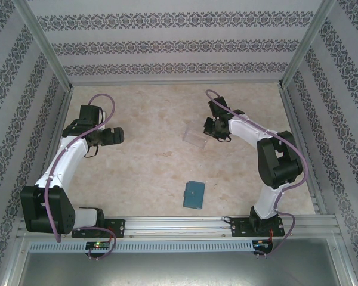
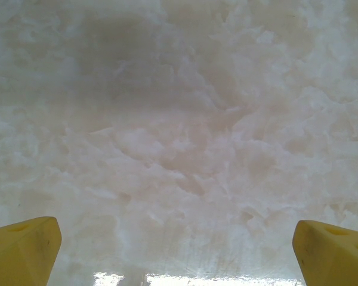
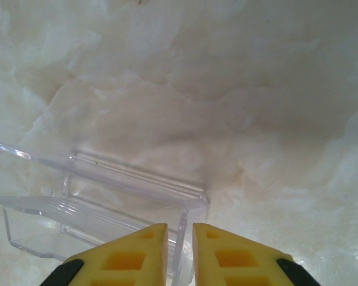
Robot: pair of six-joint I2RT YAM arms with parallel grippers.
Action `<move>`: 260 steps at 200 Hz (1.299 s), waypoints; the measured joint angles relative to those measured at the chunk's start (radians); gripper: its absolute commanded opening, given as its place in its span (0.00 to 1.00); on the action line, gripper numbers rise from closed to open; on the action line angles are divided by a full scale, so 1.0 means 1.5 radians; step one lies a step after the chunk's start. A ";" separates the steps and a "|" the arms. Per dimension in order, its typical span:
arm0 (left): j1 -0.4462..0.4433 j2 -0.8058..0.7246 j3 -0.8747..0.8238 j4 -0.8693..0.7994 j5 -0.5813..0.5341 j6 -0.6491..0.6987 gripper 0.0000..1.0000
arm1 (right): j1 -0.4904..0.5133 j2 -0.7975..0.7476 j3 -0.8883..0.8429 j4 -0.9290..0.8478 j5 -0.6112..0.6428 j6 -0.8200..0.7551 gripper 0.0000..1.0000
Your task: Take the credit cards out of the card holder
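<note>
Top view: the teal wallet [image 1: 194, 195] lies flat and folded shut on the pale marbled worktop [image 1: 149, 173], at the lower middle of the frame, just above the rail that carries the arm bases. It is apart from both arms. The left pincer [image 1: 116, 136] hangs over bare worktop at centre left. The right pincer [image 1: 218, 130] is at upper right of centre, against the right end of a clear plastic tray [image 1: 197, 138].

Left wrist view: the left pincer [image 2: 178, 256] is spread wide, with its yellow fingertips [image 2: 21, 250] in the two bottom corners of the frame and bare worktop between them.

Right wrist view: the right pincer [image 3: 179, 256] is drawn in to a narrow slit. The thin end wall of the tray [image 3: 107, 196] stands in that slit, not yet gripped between the yellow fingers. The rest of the tray extends toward the lower left of the frame.
</note>
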 measured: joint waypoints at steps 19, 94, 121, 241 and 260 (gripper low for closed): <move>0.000 0.000 0.000 0.000 0.000 0.000 1.00 | 0.000 0.000 0.002 0.000 0.000 0.000 0.16; 0.000 0.000 0.000 0.000 0.000 0.000 1.00 | 0.000 0.013 0.013 -0.007 0.000 -0.001 0.18; 0.000 0.000 0.000 0.000 -0.003 0.000 1.00 | 0.003 0.019 0.014 -0.008 0.001 -0.002 0.17; 0.000 0.000 0.000 0.000 -0.005 0.000 1.00 | 0.048 0.025 0.063 -0.055 0.016 -0.011 0.07; 0.000 0.000 0.000 0.000 -0.005 0.000 1.00 | 0.062 0.040 0.083 -0.061 0.017 -0.015 0.06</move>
